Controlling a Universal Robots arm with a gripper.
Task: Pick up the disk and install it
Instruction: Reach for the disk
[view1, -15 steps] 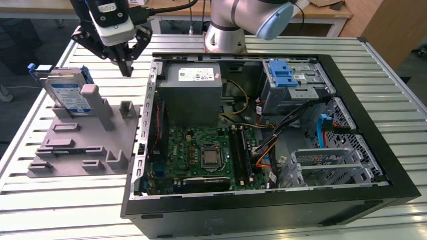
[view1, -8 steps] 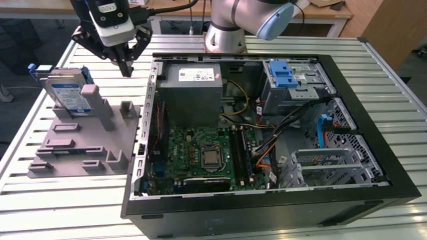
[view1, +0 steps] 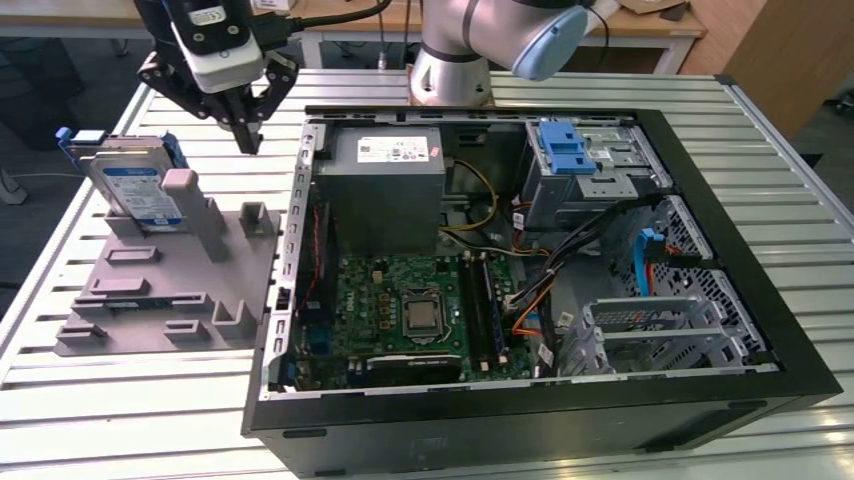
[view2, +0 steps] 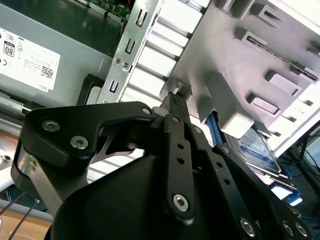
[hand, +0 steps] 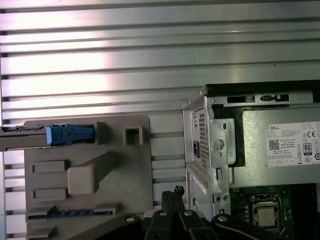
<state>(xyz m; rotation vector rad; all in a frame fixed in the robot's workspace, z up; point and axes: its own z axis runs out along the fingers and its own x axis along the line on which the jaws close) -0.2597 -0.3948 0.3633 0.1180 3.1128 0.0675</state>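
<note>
The disk (view1: 136, 188) is a silver drive with a white-and-blue label and blue rails. It stands on edge in a slot at the far end of a grey fixture (view1: 167, 295), at the exterior view's left. My gripper (view1: 248, 146) hangs above the table, between the fixture and the computer case, to the right of the disk and apart from it. Its fingers are shut together with nothing between them. The first wrist view shows the disk (hand: 30, 136) edge-on and the gripper (hand: 172, 192) over the fixture's edge. In the second wrist view the disk (view2: 256, 149) lies beyond the gripper (view2: 176, 96).
An open black computer case (view1: 747, 300) lies on the slatted metal table (view1: 120, 420). Inside it are a grey power supply (view1: 387, 185), a motherboard (view1: 414, 310) and a silver bay with a blue latch (view1: 581, 158). The arm's base (view1: 451, 70) stands behind the case.
</note>
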